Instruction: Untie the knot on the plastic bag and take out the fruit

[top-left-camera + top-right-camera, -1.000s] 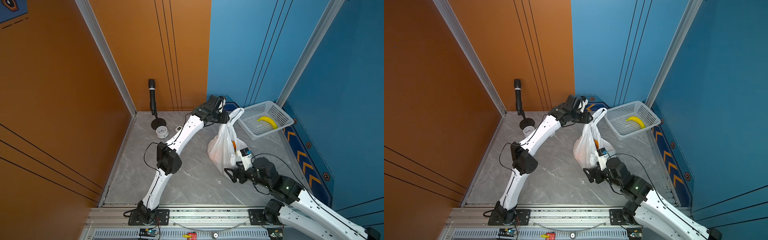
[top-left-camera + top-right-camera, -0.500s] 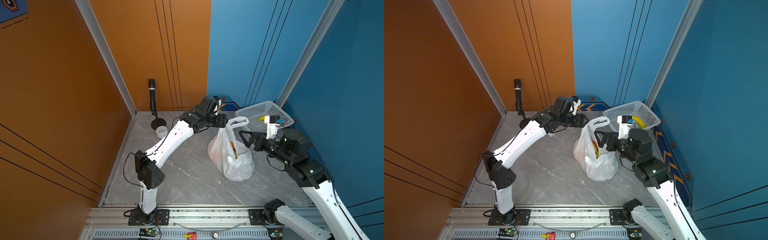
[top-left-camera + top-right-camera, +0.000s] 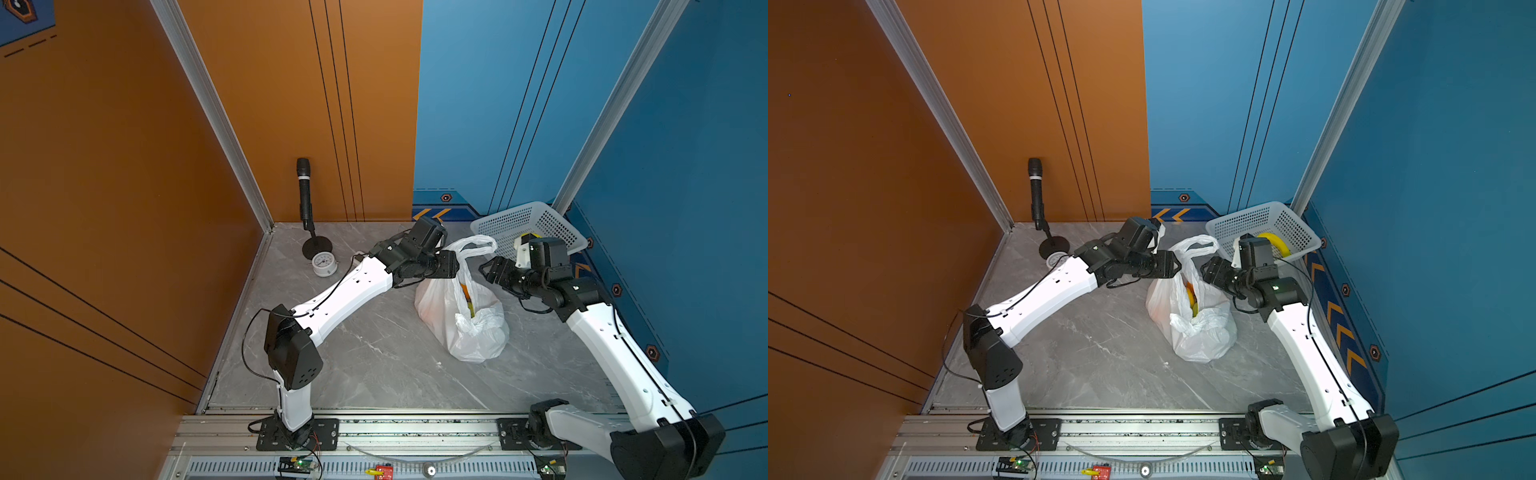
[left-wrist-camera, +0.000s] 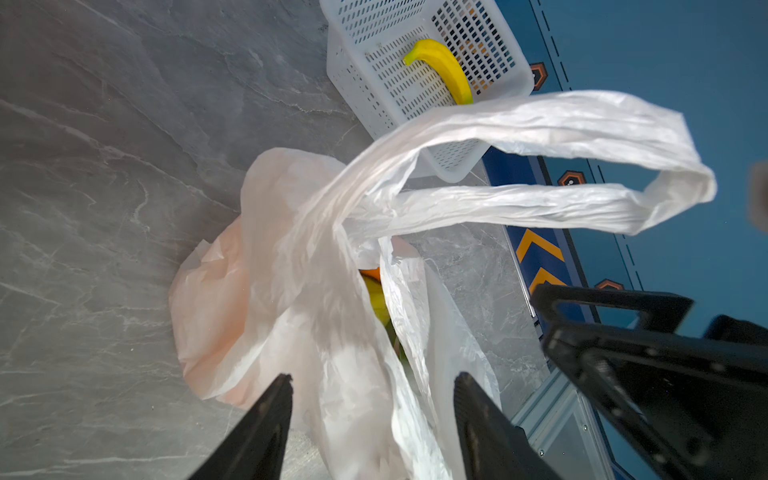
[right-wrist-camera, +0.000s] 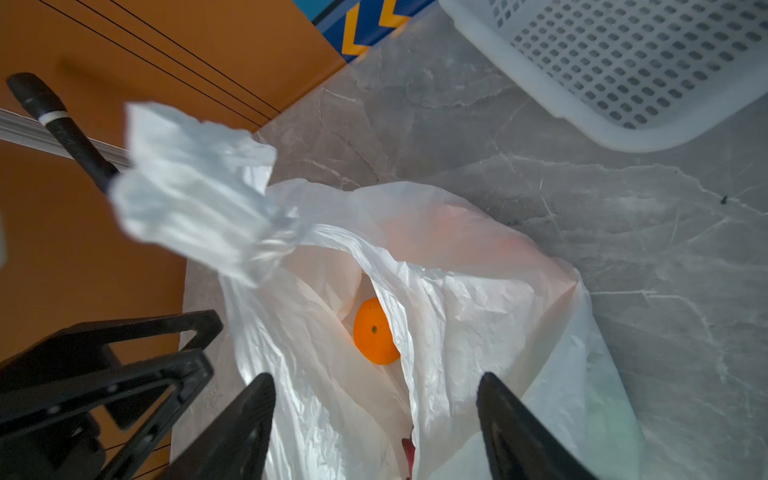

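Translucent white plastic bag (image 4: 257, 299) sits between left gripper's (image 4: 372, 380) wide jaws; right gripper's (image 5: 376, 375) wide jaws frame a round orange fruit (image 5: 374, 332).

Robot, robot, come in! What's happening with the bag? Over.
Open: left gripper, right gripper, both over plastic bag. Its handles untied, orange visible inside. Nothing blocking.

Crinkly white plastic bag (image 3: 469, 332) upright on grey floor (image 3: 353, 353), handle loops (image 4: 519, 203) loose, mouth open, orange fruit (image 5: 374, 332) inside
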Motion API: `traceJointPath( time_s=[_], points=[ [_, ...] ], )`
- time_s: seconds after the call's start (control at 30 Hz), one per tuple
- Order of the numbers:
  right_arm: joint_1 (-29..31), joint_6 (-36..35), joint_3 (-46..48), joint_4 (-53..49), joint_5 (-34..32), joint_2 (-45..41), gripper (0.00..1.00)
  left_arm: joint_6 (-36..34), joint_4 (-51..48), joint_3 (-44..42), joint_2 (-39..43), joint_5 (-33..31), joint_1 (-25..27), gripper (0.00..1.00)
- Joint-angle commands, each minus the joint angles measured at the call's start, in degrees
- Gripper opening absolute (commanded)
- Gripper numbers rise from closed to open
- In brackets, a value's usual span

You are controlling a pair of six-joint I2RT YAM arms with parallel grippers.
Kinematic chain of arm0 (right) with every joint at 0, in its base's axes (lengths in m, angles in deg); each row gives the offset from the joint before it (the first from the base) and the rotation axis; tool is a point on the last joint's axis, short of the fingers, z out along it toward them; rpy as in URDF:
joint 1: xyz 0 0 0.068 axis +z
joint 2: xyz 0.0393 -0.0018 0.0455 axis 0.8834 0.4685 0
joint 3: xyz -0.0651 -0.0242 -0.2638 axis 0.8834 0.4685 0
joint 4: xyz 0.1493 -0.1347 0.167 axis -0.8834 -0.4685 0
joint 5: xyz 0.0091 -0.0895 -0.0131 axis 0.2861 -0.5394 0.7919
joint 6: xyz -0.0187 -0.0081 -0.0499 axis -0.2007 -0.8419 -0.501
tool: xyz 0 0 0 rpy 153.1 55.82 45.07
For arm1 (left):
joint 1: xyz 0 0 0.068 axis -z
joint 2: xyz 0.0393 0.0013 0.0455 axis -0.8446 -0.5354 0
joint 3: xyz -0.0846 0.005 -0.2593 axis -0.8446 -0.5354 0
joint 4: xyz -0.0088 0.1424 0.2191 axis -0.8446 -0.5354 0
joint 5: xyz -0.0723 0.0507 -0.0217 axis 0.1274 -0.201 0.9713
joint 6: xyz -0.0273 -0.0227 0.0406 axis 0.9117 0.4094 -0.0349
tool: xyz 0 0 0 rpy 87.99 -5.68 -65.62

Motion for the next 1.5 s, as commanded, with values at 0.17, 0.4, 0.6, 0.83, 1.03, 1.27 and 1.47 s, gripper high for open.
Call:
traceJointPath(
  time_s=[0.17, 0.4, 0.6, 0.83, 1.03, 1.27, 1.47],
  points=[
    [3.83, -3.28, 1.78, 2.15, -2.0, 10.72, 0.77, -0.15, -0.56, 0.07, -4.2, 1.07, 0.48, 0.56],
    [9.22, -5.87, 0.14, 1.57, -14.79, 17.47, 0.54, -1.21, -2.44, -3.32, -4.09, 0.05, 0.32, 0.45],
    [9.53, -6.3, 0.66, 1.44, -16.48, 17.57, 0.09, -2.07, -2.85, -7.75, -1.64, -2.57, -0.28, 0.12],
    [6.67, -7.09, 3.74, 2.71, -19.5, 11.27, 0.0, -3.85, -3.21, -15.99, 5.82, -5.32, -3.31, 0.0],
    [-0.11, -6.88, 7.3, 5.34, -17.24, 6.5, 0.0, -5.63, -3.55, -25.34, 12.11, -6.11, -8.03, 0.0],
    [-6.37, -4.69, 8.53, 8.04, -14.0, 5.79, 0.0, -7.13, -3.74, -30.94, 16.27, -7.94, -12.41, 0.0],
    [-13.9, -2.72, 7.44, 10.42, -10.32, 6.69, 0.0, -7.93, -3.58, -33.12, 18.63, -8.28, -16.23, 0.0]
  ],
)
